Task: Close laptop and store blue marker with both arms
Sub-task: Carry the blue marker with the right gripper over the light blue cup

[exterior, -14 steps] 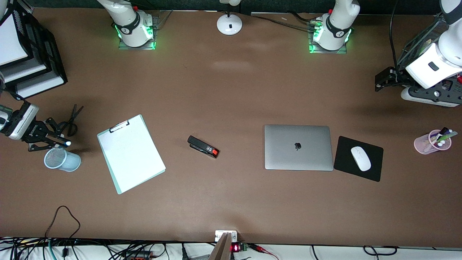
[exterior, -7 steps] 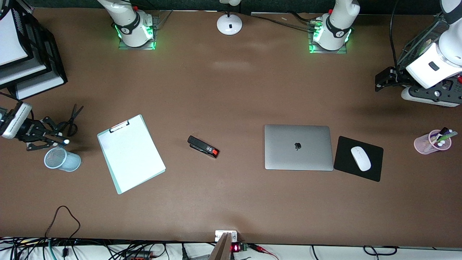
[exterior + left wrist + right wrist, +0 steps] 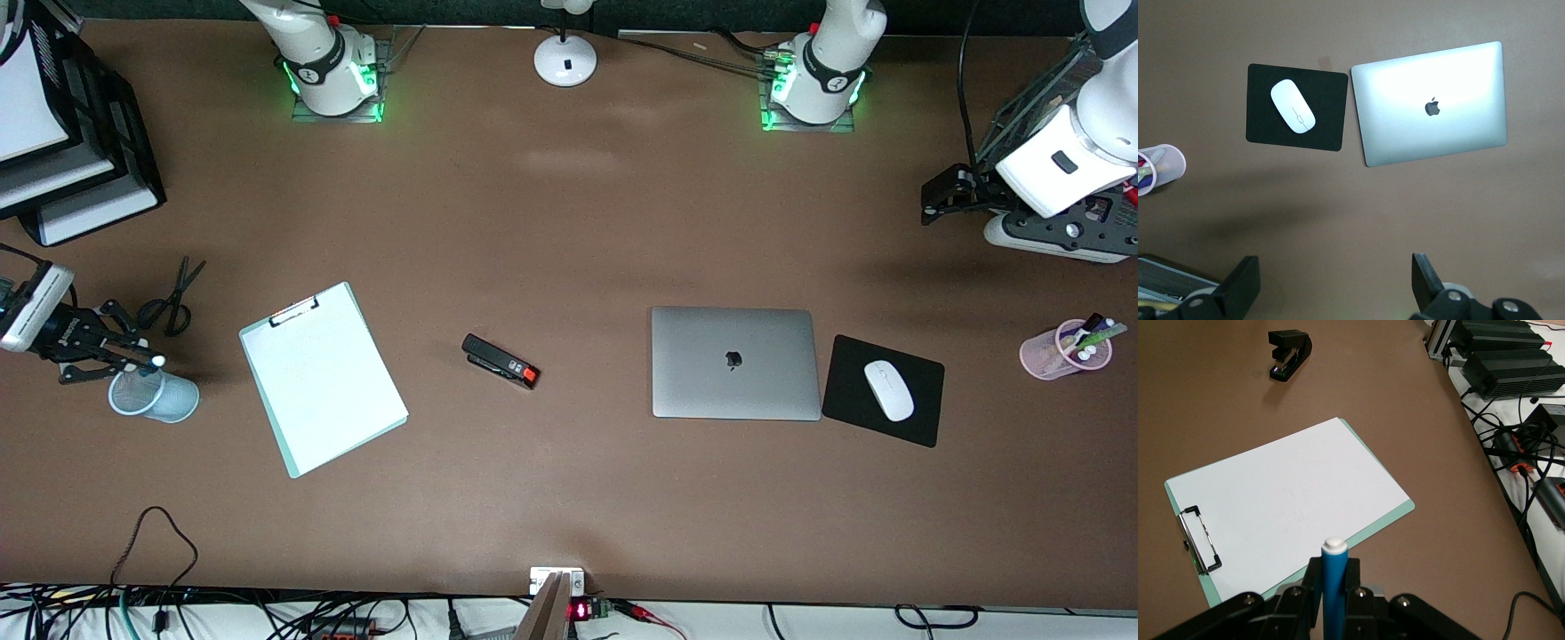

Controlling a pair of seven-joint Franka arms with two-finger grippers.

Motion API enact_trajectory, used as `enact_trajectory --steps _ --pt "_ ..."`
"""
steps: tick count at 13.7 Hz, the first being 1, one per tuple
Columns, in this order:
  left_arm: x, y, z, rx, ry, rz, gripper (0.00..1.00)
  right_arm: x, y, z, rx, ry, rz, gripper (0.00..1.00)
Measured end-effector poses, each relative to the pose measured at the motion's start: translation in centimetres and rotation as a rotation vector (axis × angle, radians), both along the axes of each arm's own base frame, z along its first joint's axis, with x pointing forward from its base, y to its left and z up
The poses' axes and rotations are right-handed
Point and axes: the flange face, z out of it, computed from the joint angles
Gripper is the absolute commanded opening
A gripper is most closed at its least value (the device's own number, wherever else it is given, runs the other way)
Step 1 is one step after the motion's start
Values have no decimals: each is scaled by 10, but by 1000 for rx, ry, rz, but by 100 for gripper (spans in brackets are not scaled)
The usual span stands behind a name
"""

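Note:
The silver-grey laptop (image 3: 735, 363) lies closed on the table, logo up; it also shows in the left wrist view (image 3: 1433, 103). My right gripper (image 3: 133, 359) is shut on the blue marker (image 3: 151, 362), white end outward, just over the rim of the light blue mesh cup (image 3: 151, 395). In the right wrist view the marker (image 3: 1334, 587) stands between the fingers (image 3: 1313, 581). My left gripper (image 3: 935, 197) is open and empty, held high over the left arm's end of the table; its fingertips (image 3: 1245, 283) stand wide apart.
A clipboard (image 3: 322, 377) lies beside the mesh cup, scissors (image 3: 176, 293) farther from the camera. A black stapler (image 3: 500, 361) lies mid-table. A mouse (image 3: 888, 390) sits on a black pad (image 3: 925, 418) beside the laptop. A pink pen cup (image 3: 1058, 351) stands at the left arm's end.
My right gripper has shifted with the blue marker a little, down toward the mesh cup. The left arm has barely moved.

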Motion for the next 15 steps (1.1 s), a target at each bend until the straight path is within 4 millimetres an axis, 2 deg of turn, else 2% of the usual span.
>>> enact_trajectory --steps 5,8,9,10,11,15 --pt "2 1 -1 0 0 1 100 -3 -16 -24 29 21 -8 3" --pt "6 0 7 -1 -19 1 100 -3 -23 -33 53 30 -16 6" --pt "7 0 7 -2 -21 1 100 -4 -26 -36 56 32 -20 13" --pt "8 0 7 -2 -20 1 100 -4 -30 -38 60 35 -24 82" --pt "8 0 6 -1 -19 1 100 -6 -33 -39 73 34 -33 100" --pt "10 0 4 -1 -15 1 100 -7 -42 -37 112 36 -91 100"
